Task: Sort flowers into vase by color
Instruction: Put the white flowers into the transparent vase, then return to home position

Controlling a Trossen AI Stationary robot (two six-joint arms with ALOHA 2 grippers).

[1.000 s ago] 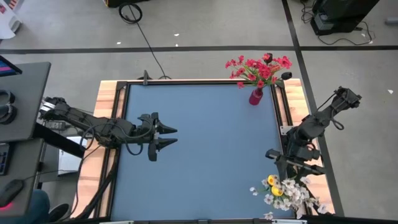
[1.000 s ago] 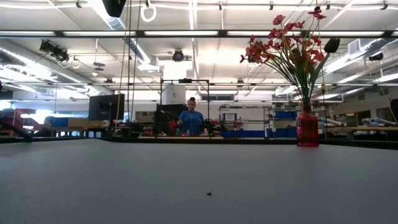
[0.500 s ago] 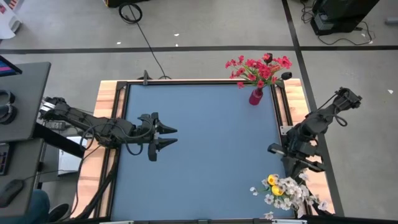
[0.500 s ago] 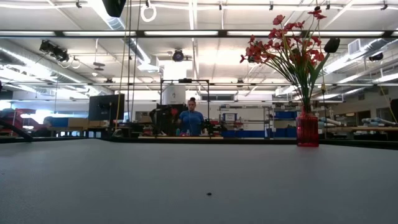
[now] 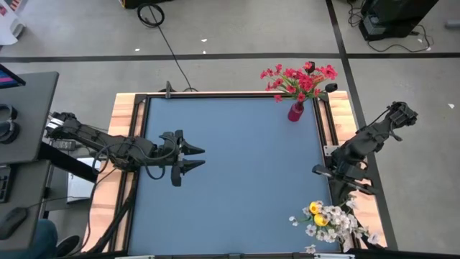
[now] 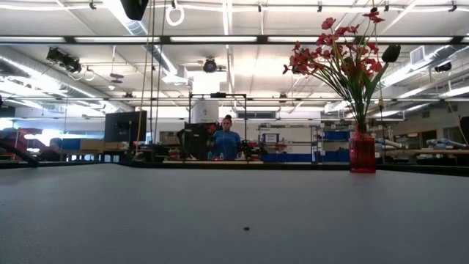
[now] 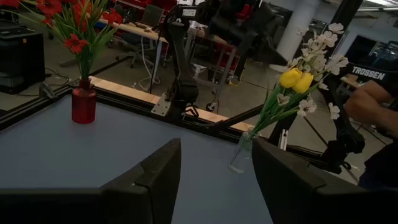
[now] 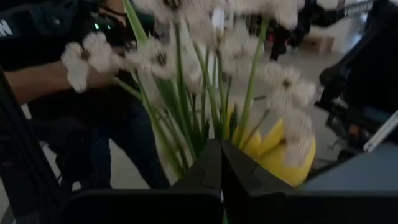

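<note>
The table (image 5: 230, 173) carries a red vase (image 5: 295, 111) of red flowers (image 5: 300, 78) at 1 o'clock and white and yellow flowers (image 5: 329, 219) at 5 o'clock. The left gripper (image 5: 195, 157), jaws apart, hovers at 9 o'clock; the right gripper (image 5: 342, 194), jaws together, sits at the white and yellow flowers' stems.

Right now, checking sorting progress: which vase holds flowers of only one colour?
Neither. The red vase at the far right corner: red flowers and a dark tulip. The clear vase mixes white and yellow.

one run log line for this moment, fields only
left gripper: open, idle mid-table | right gripper: shut at white and yellow flowers | red flowers: in red vase
</note>
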